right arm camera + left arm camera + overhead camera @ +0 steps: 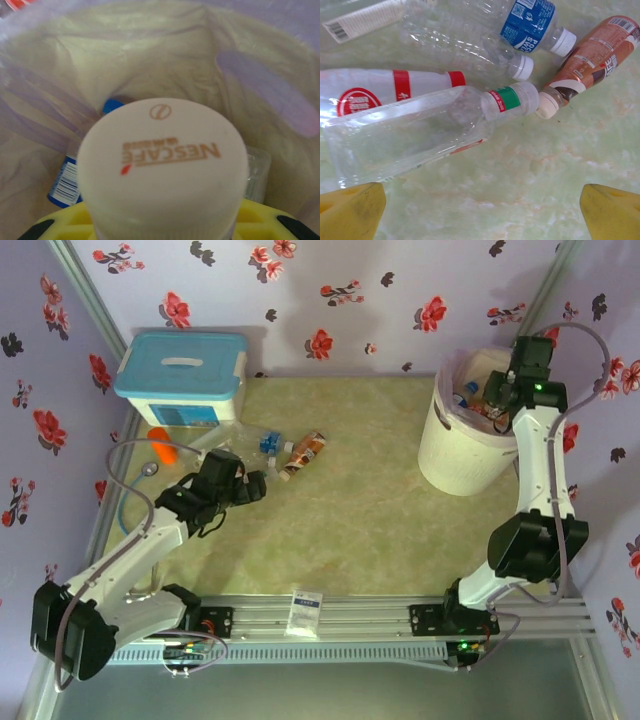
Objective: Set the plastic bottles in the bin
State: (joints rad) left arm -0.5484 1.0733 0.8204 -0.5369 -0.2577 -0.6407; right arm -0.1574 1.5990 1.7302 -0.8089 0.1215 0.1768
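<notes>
A staged robot test booth: lavender wallpaper with red flowers (330, 290) lines the top and sides of the frame, a pale green marbled tabletop (370, 520) fills the centre, and a slotted aluminium rail (370, 615) crosses the bottom.

The plastic bottles (410, 135) were seen to be of thin clear plastic, glossy and creased, with glossy film labels and ribbed plastic caps. The surface (520, 190) was noted as smooth and marbled, with a faint sheen. The Nescafé bottle's (162, 165) white cap was found smooth and matt. The bin (450, 455) was seen as smooth white plastic, its liner (150, 55) as thin, wrinkled translucent film. Matt yellow plastic was observed on the left hand's (481, 215) fingers (352, 212). A rail (380, 630) of ribbed bare metal was seen at the surface's near edge.
</notes>
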